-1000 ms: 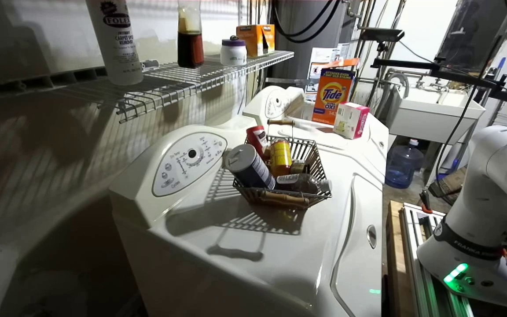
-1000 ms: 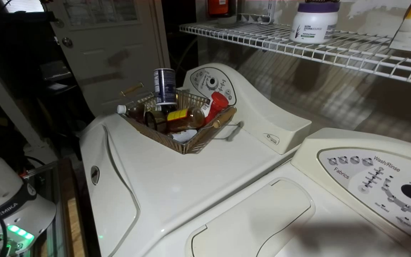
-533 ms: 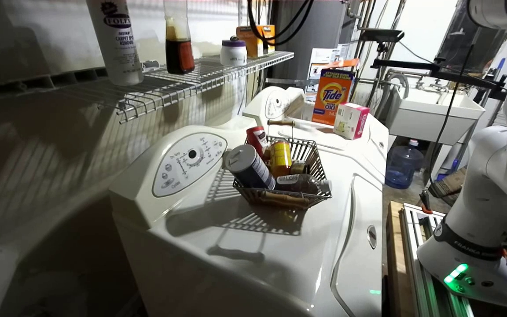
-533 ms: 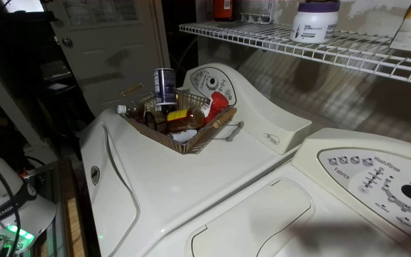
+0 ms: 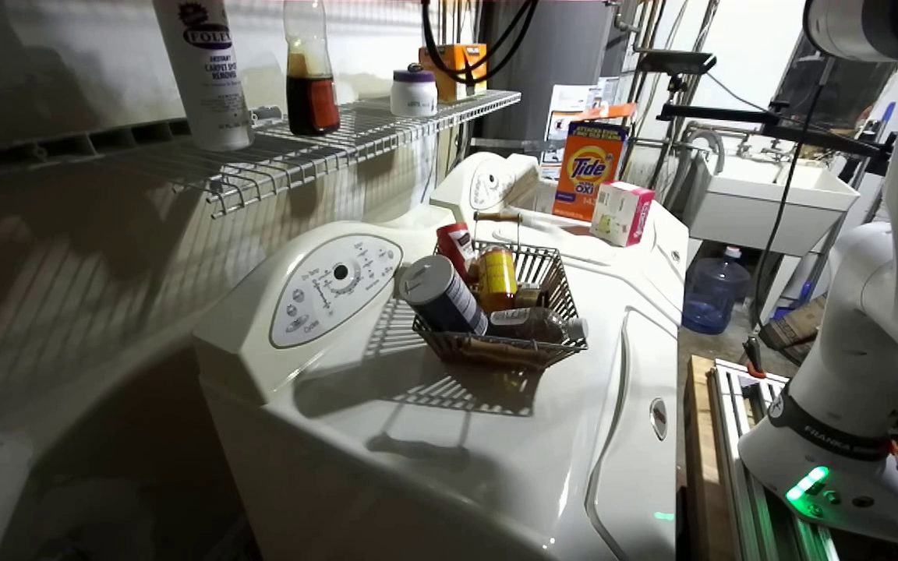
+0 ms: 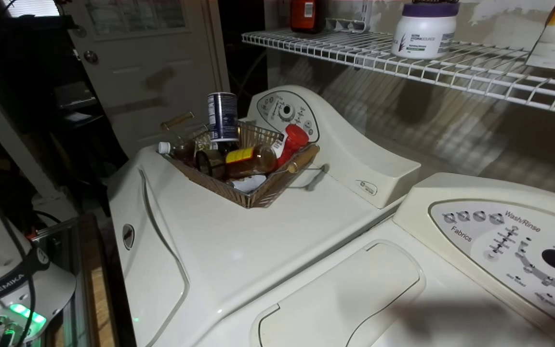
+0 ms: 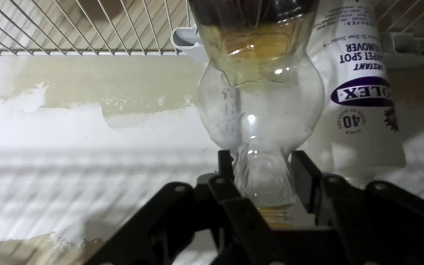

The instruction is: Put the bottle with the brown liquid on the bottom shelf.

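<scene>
The clear bottle with the brown liquid (image 5: 312, 101) stands about upright over the white wire shelf (image 5: 387, 139). Both also show in an exterior view, the bottle (image 6: 306, 14) cut off at the top and over the far end of the shelf (image 6: 403, 72). The bottle's base is at or just above the rods; I cannot tell if it touches. In the wrist view, which is upside down, my gripper (image 7: 261, 165) is shut around the neck of the bottle (image 7: 258, 40). The gripper is out of both exterior views.
A white carpet spot remover bottle (image 5: 211, 86) stands close beside the held bottle. A white jar with purple lid (image 5: 414, 93) and an orange box (image 5: 453, 70) stand farther along the shelf. A full basket (image 5: 503, 354) sits on the dryer below.
The bottle has moved along the shelf toward the white spot remover bottle and come down closer to the rods. The arm and its cables have shifted the same way.
</scene>
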`<state>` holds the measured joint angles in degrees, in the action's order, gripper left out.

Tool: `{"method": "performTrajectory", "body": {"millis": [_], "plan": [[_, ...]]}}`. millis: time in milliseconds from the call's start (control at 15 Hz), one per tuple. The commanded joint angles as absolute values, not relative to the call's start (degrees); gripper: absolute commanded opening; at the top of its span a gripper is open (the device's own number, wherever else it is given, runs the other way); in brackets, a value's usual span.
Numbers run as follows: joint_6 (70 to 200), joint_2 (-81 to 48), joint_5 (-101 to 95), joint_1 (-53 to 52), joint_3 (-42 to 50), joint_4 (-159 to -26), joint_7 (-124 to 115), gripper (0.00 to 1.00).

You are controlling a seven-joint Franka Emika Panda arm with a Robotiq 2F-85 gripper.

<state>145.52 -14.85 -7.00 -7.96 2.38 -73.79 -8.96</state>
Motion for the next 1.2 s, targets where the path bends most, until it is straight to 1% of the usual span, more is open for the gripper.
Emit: {"method": "performTrajectory", "body": {"millis": [0,200,267,333,400,600,667,867,1133], "plan": [[144.23,-16.26,-8.62,-8.51,3.36,-70.18,-11.64,0.19],[144.25,-16.13,-8.50,-8.48,3.62,-70.64,-11.85,0.19],[144.26,-16.09,-8.74,-8.57,3.84,-70.77,-12.18,0.69],[144.17,-16.04,-8.75,-8.59,3.94,-70.86,-12.25,0.71],[144.18,-16.02,-8.88,-8.65,4.06,-70.80,-12.48,0.76],[144.19,-16.00,-9.04,-8.74,4.20,-69.99,-12.90,0.97],[144.32,-15.91,-9.13,-8.77,4.26,-69.86,-13.03,1.00],[144.67,-14.71,-10.23,-8.93,4.80,-71.10,-14.27,1.00],[146.12,-11.91,-9.42,-8.44,4.69,-75.86,-14.22,1.00]]}}
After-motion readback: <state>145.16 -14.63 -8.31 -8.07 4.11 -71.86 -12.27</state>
